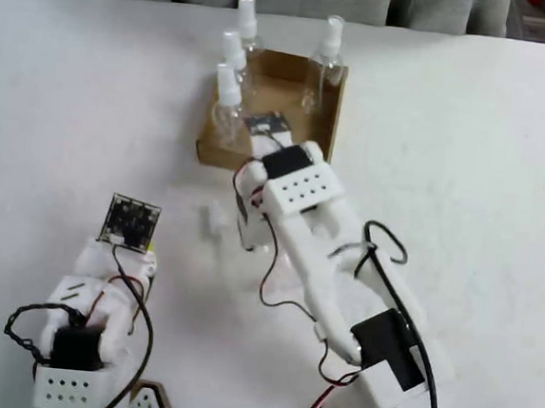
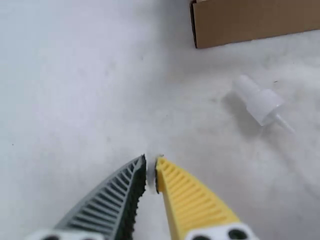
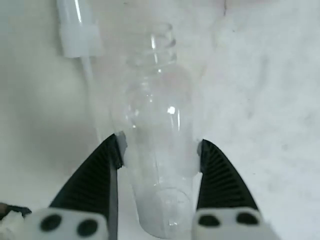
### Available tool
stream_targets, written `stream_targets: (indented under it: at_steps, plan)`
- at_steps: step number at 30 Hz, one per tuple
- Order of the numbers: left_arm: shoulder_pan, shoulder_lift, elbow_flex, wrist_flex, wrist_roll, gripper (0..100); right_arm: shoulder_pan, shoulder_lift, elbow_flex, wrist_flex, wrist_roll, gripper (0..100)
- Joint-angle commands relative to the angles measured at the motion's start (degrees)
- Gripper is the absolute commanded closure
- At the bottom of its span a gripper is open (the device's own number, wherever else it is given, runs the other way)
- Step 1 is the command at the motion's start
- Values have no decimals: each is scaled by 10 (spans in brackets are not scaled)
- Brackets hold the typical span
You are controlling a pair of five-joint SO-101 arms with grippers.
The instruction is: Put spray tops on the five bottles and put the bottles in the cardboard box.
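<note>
We've got the right gripper (image 3: 160,150) clamped on a topless bottle (image 3: 157,115), left gripper (image 2: 151,167) with fingers together, loose spray top (image 2: 260,102) near it

1. Wide bare table (image 1: 73,82) along the left edge and far-left corner; likewise along the right edge.
2. Blocked at mid far edge by the cardboard box (image 1: 329,123), four capped spray bottles (image 1: 228,105) rising above its rim.
3. Crossed from near edge to the box's near wall by the right arm (image 1: 343,267).
4. No slack inside the right gripper (image 3: 161,145): uncapped bottle (image 3: 157,110) touching on both sides.
5. Just beside it, toward the left edge, a loose spray top (image 1: 216,220).
6. Near-left corner taken by the left arm (image 1: 90,322).
</note>
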Motion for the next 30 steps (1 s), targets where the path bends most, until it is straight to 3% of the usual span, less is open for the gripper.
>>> stream_targets:
  at_steps: [1, 6, 9, 12, 21, 26, 30]
  plan:
    - [7, -3, -1, -18, -7, 943, -8, -10, 52, -85, -28, 984]
    - [7, -3, -1, -18, -7, 943, -14, -9, 85, -133, -36, 971]
    - [7, -3, -1, -18, -7, 943, -28, -9, 87, -131, -34, 880]
    - [7, -3, -1, -18, -7, 943, -37, -10, 80, -112, -24, 795]
    - [7, -3, -1, -18, -7, 943, -33, -10, -18, 35, 62, 712]
    - [7, -3, -1, -16, -7, 943, -34, -11, -18, 40, 91, 716]
    - [7, -3, -1, -16, -7, 943, -36, -58, -19, 41, 112, 824]
